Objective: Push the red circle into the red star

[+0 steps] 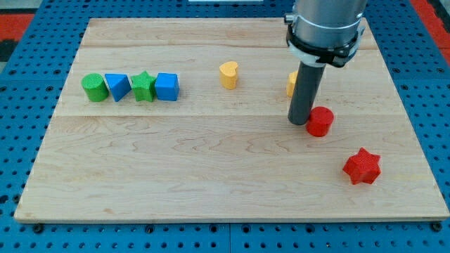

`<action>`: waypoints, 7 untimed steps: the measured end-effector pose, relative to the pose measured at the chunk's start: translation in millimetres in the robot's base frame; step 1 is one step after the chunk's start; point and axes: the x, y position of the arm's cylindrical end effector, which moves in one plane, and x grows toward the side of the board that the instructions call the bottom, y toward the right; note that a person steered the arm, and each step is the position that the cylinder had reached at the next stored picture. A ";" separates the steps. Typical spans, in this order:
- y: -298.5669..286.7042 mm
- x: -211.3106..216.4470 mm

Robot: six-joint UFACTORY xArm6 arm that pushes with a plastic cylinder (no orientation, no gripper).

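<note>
The red circle [320, 121] lies on the wooden board at the view's right, a little above the middle. The red star [362, 166] lies below and to the right of it, apart from it. My tip [300, 123] stands on the board right against the red circle's left side. The thick dark rod rises from there to the arm's grey collar at the view's top.
A yellow heart [229, 74] lies at the top middle. A yellow block [291, 83] is partly hidden behind the rod. At the upper left stand a green circle [93, 88], a blue triangle [117, 86], a green star [143, 86] and a blue block [166, 87] in a row.
</note>
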 end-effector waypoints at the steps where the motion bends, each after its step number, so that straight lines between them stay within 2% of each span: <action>1: 12.4 0.0; 2: 12.5 -16.8; 3: 23.8 -12.5; 5: 38.1 29.0; 6: 38.8 30.2; 7: 38.9 4.5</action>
